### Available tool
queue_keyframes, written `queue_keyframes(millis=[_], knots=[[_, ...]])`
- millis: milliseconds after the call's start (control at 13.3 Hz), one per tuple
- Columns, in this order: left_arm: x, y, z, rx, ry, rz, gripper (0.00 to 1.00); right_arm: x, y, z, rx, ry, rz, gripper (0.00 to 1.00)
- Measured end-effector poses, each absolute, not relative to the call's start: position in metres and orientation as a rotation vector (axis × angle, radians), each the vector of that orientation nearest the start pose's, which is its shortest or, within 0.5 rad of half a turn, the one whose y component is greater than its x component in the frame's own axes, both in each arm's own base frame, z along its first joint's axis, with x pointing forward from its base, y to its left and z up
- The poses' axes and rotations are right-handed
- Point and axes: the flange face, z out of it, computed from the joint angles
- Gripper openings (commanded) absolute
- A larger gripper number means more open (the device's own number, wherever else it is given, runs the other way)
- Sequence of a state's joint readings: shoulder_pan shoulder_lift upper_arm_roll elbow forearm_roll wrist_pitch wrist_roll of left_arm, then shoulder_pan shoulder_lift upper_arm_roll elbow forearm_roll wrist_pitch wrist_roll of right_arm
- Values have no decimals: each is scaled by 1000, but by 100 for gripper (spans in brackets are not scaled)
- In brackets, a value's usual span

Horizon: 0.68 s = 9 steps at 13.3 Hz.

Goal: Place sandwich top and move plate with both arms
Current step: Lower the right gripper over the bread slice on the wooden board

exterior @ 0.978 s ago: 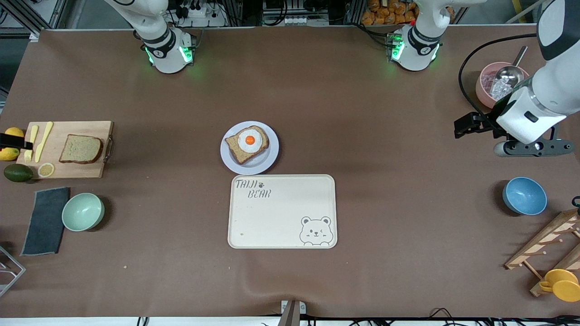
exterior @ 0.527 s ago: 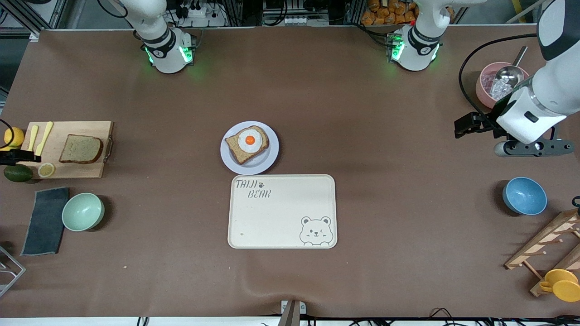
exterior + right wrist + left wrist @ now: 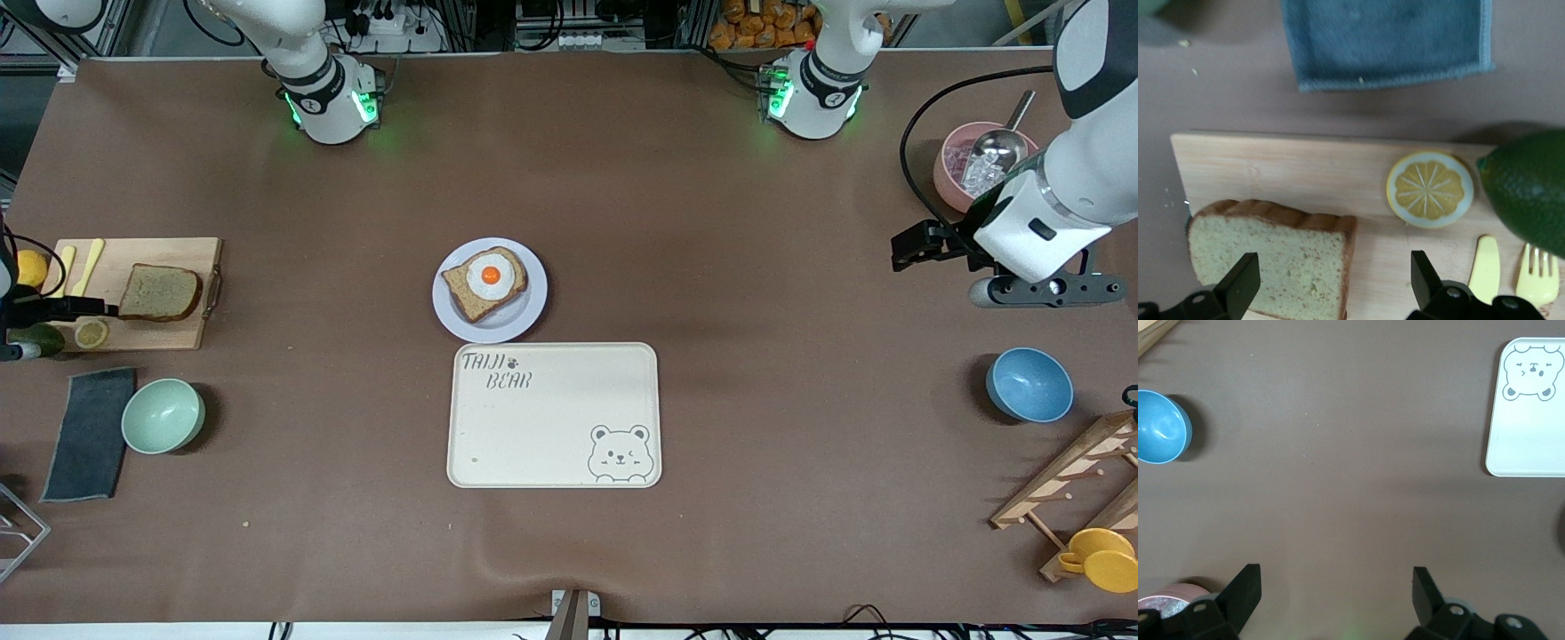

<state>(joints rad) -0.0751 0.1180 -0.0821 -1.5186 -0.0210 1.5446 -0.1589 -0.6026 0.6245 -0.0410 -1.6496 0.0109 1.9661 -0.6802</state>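
The sandwich top [image 3: 160,292], a plain tan slice, lies on a wooden cutting board [image 3: 169,333] at the right arm's end of the table. My right gripper [image 3: 98,310] is open over the board beside the slice; in the right wrist view [image 3: 1331,280] the slice [image 3: 1271,260] lies partly between its fingers. The lavender plate [image 3: 524,316] sits mid-table and bears a bread slice with a fried egg [image 3: 485,283]. My left gripper [image 3: 900,249] waits open and empty over bare table at the left arm's end, as the left wrist view [image 3: 1336,593] shows.
A cream bear tray [image 3: 554,414] lies just nearer the front camera than the plate. On the board are a lemon slice [image 3: 1429,189], yellow fork [image 3: 1536,277] and knife [image 3: 1485,267]; beside it an avocado [image 3: 1531,190], dark cloth [image 3: 89,433], green bowl [image 3: 163,415]. Blue bowl [image 3: 1029,384] and pink bowl [image 3: 956,169] stand near the left arm.
My right gripper has moved from the table's edge in over the cutting board toward the plain slice. The left arm has not moved.
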Motion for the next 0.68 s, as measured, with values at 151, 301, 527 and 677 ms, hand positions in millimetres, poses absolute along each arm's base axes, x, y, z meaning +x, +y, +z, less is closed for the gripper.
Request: queue_keyframes(millis=[151,301,527,677], knots=[[578,-91,580,-3154,-4,151,100,508,-391,218,-2942,-22,362,100],[578,-91,580,-3154,-4,151,100,497,-388,210,-2947,-5,349,100],[578,-91,580,-3154,-4,152,100,484,-377,212,-2941,63,362,100],[578,-91,580,-3154,-4,152,100,476,-370,211,-2938,101,371,100]])
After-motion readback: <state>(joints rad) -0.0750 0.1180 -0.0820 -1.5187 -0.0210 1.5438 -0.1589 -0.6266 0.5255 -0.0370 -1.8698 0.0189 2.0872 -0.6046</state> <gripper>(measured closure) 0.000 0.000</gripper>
